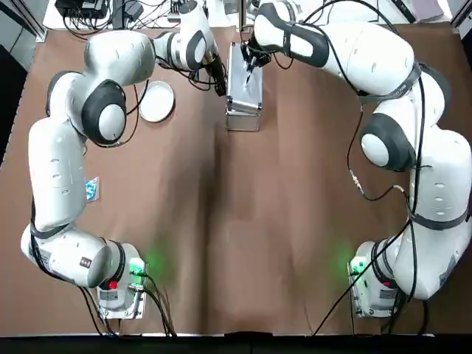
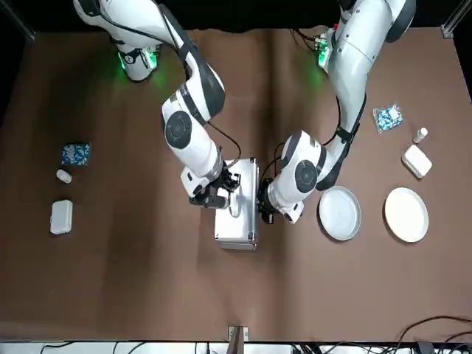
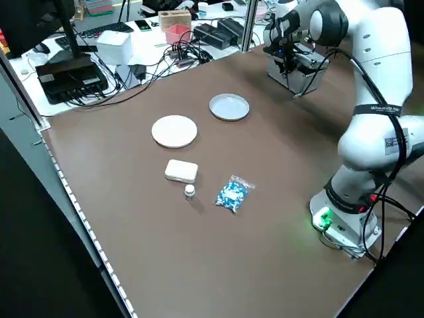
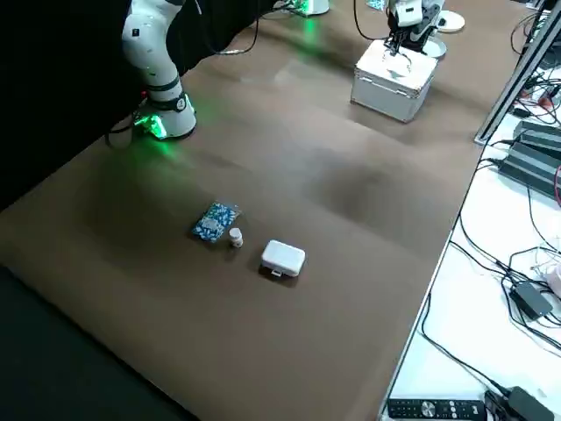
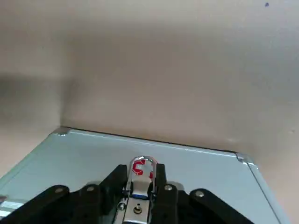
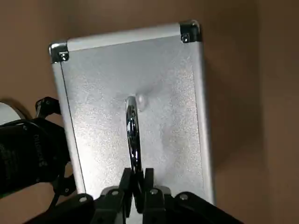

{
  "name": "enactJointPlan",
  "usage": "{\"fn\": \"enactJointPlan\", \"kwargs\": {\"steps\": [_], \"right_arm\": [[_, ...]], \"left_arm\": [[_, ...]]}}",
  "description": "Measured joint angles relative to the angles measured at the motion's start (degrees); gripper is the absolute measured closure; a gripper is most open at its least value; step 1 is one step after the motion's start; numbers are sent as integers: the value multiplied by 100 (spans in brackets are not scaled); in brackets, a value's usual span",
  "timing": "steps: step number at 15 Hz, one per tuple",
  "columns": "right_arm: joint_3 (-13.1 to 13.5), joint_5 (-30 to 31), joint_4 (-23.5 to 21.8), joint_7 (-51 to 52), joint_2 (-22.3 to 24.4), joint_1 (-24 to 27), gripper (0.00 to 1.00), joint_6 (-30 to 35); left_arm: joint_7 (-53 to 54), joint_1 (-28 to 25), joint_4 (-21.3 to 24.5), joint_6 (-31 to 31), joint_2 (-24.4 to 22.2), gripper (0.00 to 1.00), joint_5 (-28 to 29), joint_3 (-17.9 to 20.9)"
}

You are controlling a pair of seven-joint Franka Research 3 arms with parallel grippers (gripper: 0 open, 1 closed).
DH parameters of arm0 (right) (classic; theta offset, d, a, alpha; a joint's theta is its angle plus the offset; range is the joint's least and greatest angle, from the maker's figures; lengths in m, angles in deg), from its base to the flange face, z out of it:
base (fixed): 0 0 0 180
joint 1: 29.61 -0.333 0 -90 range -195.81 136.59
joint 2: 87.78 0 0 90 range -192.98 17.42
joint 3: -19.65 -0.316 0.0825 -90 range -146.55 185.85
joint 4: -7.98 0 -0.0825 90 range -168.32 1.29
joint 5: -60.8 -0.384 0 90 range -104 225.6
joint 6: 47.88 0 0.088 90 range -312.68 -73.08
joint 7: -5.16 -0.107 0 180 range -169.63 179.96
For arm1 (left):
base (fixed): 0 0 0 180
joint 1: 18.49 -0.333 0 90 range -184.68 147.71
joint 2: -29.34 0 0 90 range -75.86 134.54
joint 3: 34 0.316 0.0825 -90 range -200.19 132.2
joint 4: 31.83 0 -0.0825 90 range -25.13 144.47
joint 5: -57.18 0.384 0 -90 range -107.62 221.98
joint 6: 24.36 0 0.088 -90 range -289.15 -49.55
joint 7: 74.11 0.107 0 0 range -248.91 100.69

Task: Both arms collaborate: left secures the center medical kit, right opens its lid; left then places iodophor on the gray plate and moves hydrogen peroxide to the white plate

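Aluminium kit [image 2: 237,200] near the desk's far edge — right gripper [image 6: 136,184] pinches the handle [image 6: 132,135], left gripper [image 5: 140,179] clamps a latch [image 5: 141,167]; either could slip.

Reading no full words or numbers anywhere. Noting a red cross-like sign on a small white round badge [image 5: 141,167], sitting on the kit [image 5: 201,163] at its latch. Seeing faint pale lettering on the left gripper [image 6: 49,147], too dim to read. Spotting a black-and-white code label [image 3: 391,141] and a line of dark print [image 3: 379,107] on the left arm [image 3: 371,132], both too small to read.
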Motion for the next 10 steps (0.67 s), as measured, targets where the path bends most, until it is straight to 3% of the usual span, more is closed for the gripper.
{"fn": "enactJointPlan", "kwargs": {"steps": [10], "right_arm": [[-108,-201,80,164,85,352,87,507]], "left_arm": [[0,2,-8,2,-5,68,0,-5]]}}
